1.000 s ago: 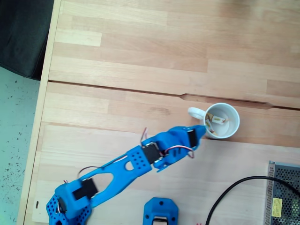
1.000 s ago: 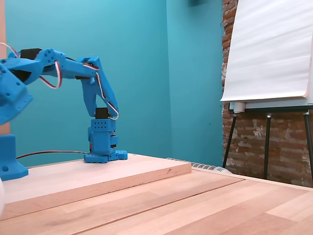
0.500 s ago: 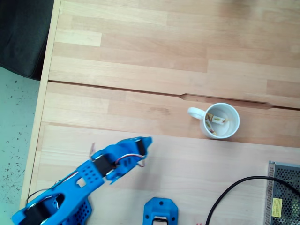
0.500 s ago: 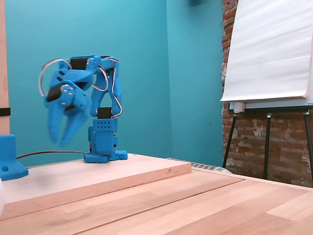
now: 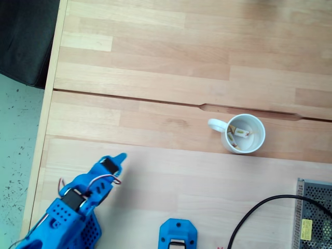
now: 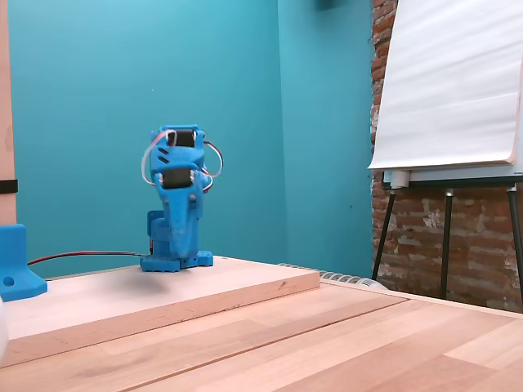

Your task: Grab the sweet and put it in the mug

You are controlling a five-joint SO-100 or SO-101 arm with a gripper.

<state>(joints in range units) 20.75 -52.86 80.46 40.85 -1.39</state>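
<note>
The white mug (image 5: 257, 136) stands on the wooden table right of centre in the top-down fixed view, its small handle (image 5: 215, 124) pointing left. Inside it lies the sweet (image 5: 240, 134), cream with orange ends, with other small wrapped pieces along the inner wall. The blue arm is folded up at the lower left. My gripper (image 5: 118, 158) is far to the left of the mug and has nothing visible in it. In the side fixed view the gripper (image 6: 174, 260) hangs down in front of the arm's base, blurred, so the jaws cannot be made out.
A blue printed part (image 5: 178, 234) sits at the bottom edge, with a black cable (image 5: 258, 212) and a metal mesh box (image 5: 314, 213) at the lower right. A dark cloth (image 5: 26, 36) lies off the table's left edge. The side view shows a blue block (image 6: 15, 263) and an easel (image 6: 449, 90).
The arm has drawn back from beside the mug to the lower left and folded down over its base. Half a second ago the jaws were already shut. Mug and sweet have not moved.
</note>
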